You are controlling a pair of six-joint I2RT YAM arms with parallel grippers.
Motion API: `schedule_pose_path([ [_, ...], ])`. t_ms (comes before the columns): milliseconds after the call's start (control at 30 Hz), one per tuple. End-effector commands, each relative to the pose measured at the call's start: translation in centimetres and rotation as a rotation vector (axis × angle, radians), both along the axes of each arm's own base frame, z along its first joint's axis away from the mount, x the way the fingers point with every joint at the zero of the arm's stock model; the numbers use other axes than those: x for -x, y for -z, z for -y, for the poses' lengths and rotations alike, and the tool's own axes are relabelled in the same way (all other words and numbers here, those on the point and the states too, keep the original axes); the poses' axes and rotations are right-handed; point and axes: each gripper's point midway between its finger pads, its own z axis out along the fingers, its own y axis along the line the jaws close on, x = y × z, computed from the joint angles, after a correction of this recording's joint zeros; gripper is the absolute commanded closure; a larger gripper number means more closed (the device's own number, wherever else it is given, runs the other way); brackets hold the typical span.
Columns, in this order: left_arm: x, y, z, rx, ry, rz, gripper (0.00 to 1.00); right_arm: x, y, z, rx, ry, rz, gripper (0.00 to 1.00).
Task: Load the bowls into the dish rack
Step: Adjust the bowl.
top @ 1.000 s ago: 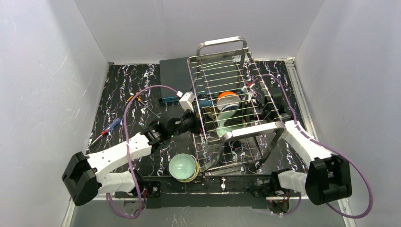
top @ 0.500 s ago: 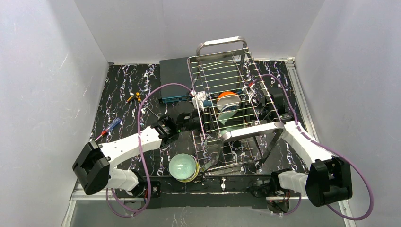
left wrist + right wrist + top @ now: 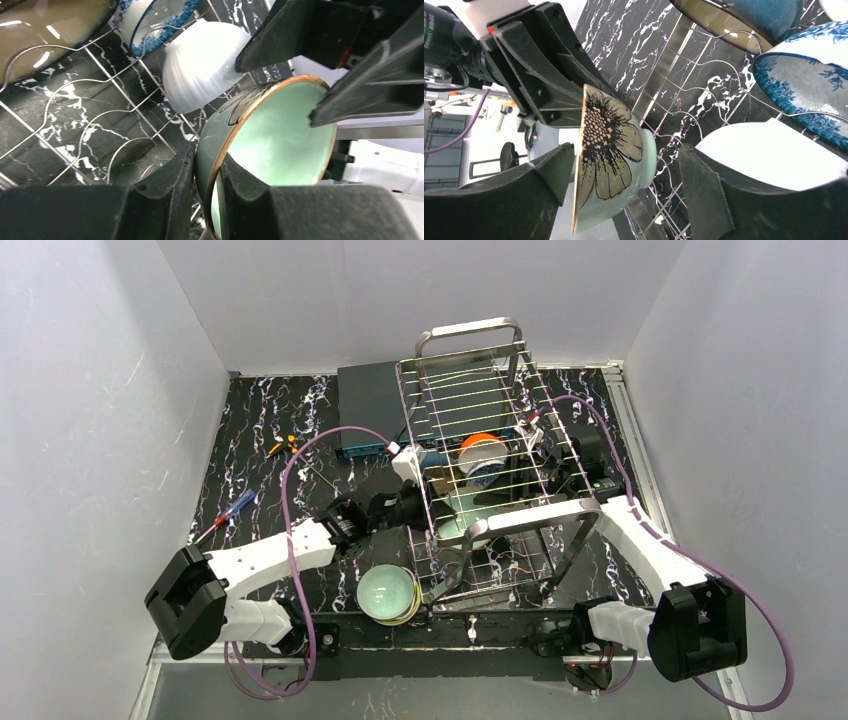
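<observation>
A pale green bowl (image 3: 280,135) with a black flower on its outside (image 3: 614,150) stands on edge inside the dish rack (image 3: 545,510). My left gripper (image 3: 210,175) is shut on its copper-edged rim, one finger inside the bowl and one outside. The fingers of my right gripper (image 3: 624,190) are spread wide on both sides of the same bowl, touching nothing. Beside it in the rack lie a white bowl (image 3: 205,65), a blue-patterned bowl (image 3: 804,85) and an orange-sided bowl (image 3: 483,445). A stack of bowls (image 3: 388,593) sits on the table by the rack's near left corner.
A flat dark-teal box (image 3: 368,400) lies behind the rack's left side. A red-and-blue screwdriver (image 3: 232,510) and a small yellow tool (image 3: 283,447) lie on the black marbled table at the left. Grey walls close in the sides and back.
My left gripper reached into the rack and shut on the pale green bowl's rim. My right gripper opened and let that bowl go.
</observation>
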Motion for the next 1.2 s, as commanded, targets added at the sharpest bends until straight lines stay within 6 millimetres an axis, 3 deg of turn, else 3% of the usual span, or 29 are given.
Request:
schedule_pose_path([
  [0,-1.0,-3.3,-0.4,0.032,-0.010,0.162,1.00,-0.6,-3.0,0.2,-0.017,0.030,0.089,0.11],
  [133,-1.2,-3.8,0.0,0.000,0.015,0.276,1.00,-1.0,-3.1,0.6,0.006,0.073,0.098,0.05],
  [300,-1.3,-4.3,0.8,-0.029,0.046,0.421,1.00,-0.8,-2.5,0.8,0.025,0.081,0.074,0.07],
  [467,-2.3,-4.0,1.0,-0.069,-0.019,0.496,1.00,0.2,-2.1,1.0,0.041,0.066,0.041,0.16],
  [633,-2.5,-4.8,1.9,-0.066,-0.036,0.608,1.00,1.4,-1.5,1.1,0.044,0.043,-0.003,0.10],
  [800,-2.2,-6.5,2.5,-0.023,-0.023,0.708,1.00,1.8,-1.4,1.1,0.034,0.032,-0.024,0.02],
  [1000,-2.0,-9.5,1.4,0.090,-0.085,0.843,1.00,1.7,-2.1,0.5,-0.011,0.007,-0.043,0.01],
  [1167,-1.7,-10.9,1.6,0.135,-0.078,0.880,1.00,1.8,-2.3,0.0,-0.052,-0.034,-0.080,0.01],
])
